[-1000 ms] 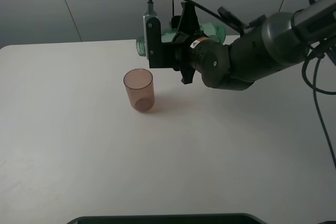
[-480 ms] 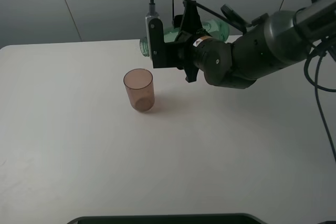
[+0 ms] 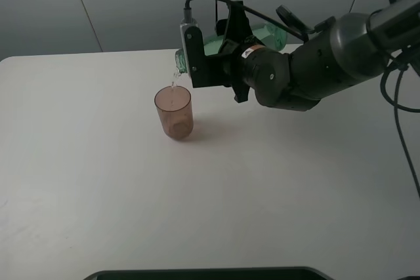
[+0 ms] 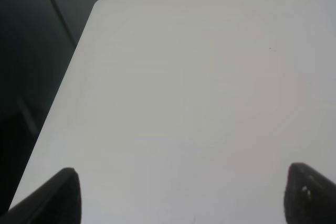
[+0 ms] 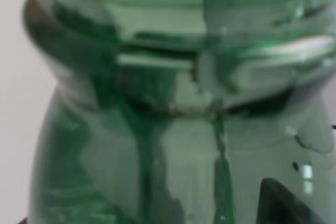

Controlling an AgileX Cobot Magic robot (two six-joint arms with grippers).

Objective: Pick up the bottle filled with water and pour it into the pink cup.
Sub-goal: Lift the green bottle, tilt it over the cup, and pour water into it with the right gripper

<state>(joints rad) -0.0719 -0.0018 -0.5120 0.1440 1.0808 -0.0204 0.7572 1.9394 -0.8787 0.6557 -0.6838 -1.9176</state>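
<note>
the right jaws are closed on the body of the tall, slim, see-through green-tinted plastic bottle (image 3: pixel 211 44), holding it tipped nearly level above the white table (image 3: pixel 98 195), with its capless mouth just over the rim of the small see-through pinkish-brown plastic cup (image 3: pixel 174 113), which stands upright on the table. a thin stream of water (image 3: pixel 173 84) falls from the mouth into the cup. the left jaws are spread wide, nothing between their dark fingertips (image 4: pixel 63 195), above the table near one corner.
</note>
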